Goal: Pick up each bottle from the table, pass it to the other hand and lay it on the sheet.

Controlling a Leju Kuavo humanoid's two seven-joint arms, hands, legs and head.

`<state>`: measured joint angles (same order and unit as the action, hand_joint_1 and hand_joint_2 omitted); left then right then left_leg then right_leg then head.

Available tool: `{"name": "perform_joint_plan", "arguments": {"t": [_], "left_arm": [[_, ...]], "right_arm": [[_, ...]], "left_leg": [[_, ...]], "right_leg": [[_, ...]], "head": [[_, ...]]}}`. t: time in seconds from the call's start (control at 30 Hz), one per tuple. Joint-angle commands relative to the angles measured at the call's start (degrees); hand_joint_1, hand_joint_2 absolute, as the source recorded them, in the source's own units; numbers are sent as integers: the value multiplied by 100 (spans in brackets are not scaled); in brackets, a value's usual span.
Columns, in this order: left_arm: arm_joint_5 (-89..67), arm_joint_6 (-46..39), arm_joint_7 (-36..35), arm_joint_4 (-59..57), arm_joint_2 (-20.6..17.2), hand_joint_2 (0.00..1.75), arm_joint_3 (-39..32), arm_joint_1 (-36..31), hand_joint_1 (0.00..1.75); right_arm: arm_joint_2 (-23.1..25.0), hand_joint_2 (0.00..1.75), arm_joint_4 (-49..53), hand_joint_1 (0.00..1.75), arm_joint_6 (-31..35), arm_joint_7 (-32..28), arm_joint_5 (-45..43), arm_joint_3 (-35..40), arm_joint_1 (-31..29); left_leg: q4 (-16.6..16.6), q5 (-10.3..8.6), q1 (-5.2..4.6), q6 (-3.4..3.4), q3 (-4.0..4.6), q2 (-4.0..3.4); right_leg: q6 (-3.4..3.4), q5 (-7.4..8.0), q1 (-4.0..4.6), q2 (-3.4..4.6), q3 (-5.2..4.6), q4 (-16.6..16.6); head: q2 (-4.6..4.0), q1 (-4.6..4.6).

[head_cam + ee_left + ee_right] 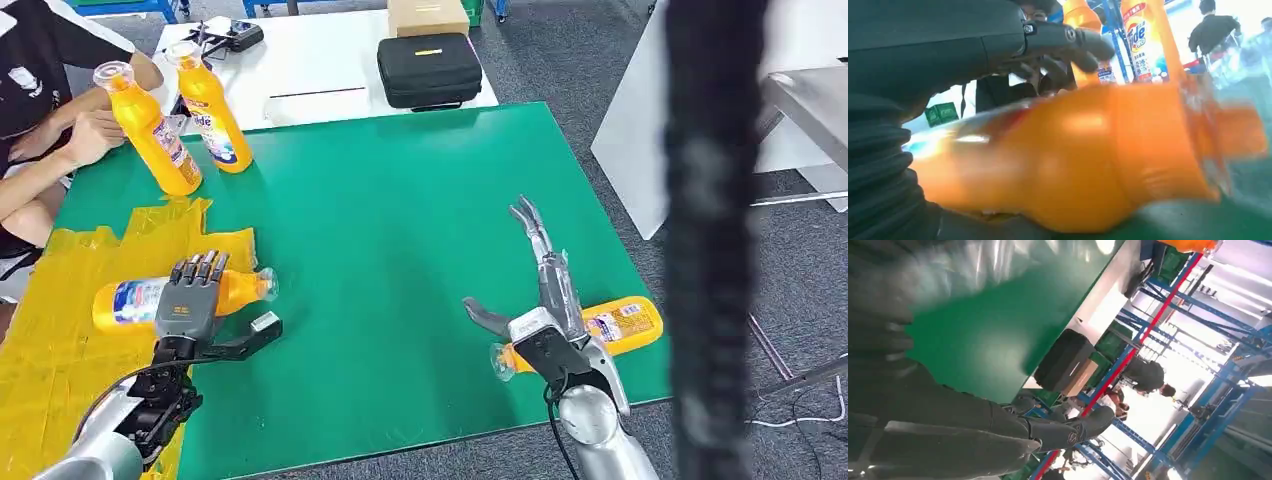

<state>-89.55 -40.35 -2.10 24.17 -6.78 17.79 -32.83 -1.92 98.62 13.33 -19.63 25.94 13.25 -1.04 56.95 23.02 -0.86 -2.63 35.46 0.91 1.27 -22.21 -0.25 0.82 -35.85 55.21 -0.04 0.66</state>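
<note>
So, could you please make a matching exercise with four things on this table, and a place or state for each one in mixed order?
Things:
1. bottle under the left hand
2. bottle by the right hand
3. two upright bottles
4. black case

Places or states:
A. on the white table beyond the green mat
B. lying at the green mat's near right edge
C. lying on the yellow sheet
D. standing at the far left, near a person's arm

Pairs: 1-C, 2-B, 3-D, 4-A
</note>
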Motion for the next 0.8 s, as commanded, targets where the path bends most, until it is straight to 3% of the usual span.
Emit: {"name": "perform_joint_plan", "arguments": {"t": [0.03, 0.17, 0.27, 0.33, 0.37, 0.43, 0.5, 0.67, 0.77, 0.8], "left_arm": [[-1, 91, 53, -425, 125, 175, -178, 28, 0], [55, 65, 271, -396, 232, 175, -436, 26, 0], [492, 55, 872, -255, 389, 175, -881, 68, 0], [635, 40, 1157, -74, 471, 175, -1071, 88, 0], [635, 69, 1159, -67, 483, 175, -1074, 69, 0], [1142, 160, 1877, 356, 654, 175, -1368, 139, 0], [1334, 319, 2093, 677, 739, 175, -1423, 189, 0], [1799, 785, 2530, 1712, 775, 175, -1221, 576, 0], [1828, 816, 2513, 1774, 760, 175, -1203, 611, 0], [1828, 816, 2513, 1774, 760, 175, -1203, 611, 0]], "right_arm": [[38, 175, -273, 0, -37, 95, 69, 22, -251], [35, 175, -298, 0, -46, 158, 100, 46, -308], [-3, 175, -275, 0, -46, 244, 245, 68, -301], [-159, 175, -261, 0, 152, 486, 1192, 153, -349], [-156, 175, -243, 0, 154, 492, 1204, 151, -356], [-375, 175, -148, 0, 71, 934, 2357, 190, -435], [-513, 175, -113, 0, -72, 1052, 2605, 157, -498], [-1054, 175, -430, 0, -240, 965, 2606, -13, -531], [-1042, 175, -449, 0, -234, 954, 2603, -27, -535], [-1042, 175, -449, 0, -234, 954, 2603, -27, -535]], "left_leg": [[-2, 16, 2, 19, -35, -19], [-1, 15, 3, 19, -32, -19], [0, 20, 3, 22, -41, -16], [0, 18, 3, 21, -39, -13], [5, 28, 6, 29, -51, -17], [3, 17, 3, 19, -32, -3], [10, 23, 3, 22, -37, 3], [13, 20, 2, 16, -25, 12], [3, 9, -8, 10, -13, 14], [16, 33, -3, 25, -45, 8]], "right_leg": [[-1, -11, 3, 7, 32, -3], [-2, -10, 3, 7, 30, -3], [-1, -15, 4, 1, 40, -2], [-1, -15, 4, -1, 38, -2], [-2, -23, 7, -2, 51, 1], [0, -15, 4, -8, 35, 0], [2, -22, 4, -15, 42, 5], [4, -18, 1, -17, 36, 2], [4, -9, -11, -11, 22, -3], [3, -31, -4, -17, 56, 5]], "head": [[0, 0], [0, 0], [0, 2], [0, 2], [0, 2], [0, 2], [0, 0], [0, 2], [0, 0], [0, 0]]}}
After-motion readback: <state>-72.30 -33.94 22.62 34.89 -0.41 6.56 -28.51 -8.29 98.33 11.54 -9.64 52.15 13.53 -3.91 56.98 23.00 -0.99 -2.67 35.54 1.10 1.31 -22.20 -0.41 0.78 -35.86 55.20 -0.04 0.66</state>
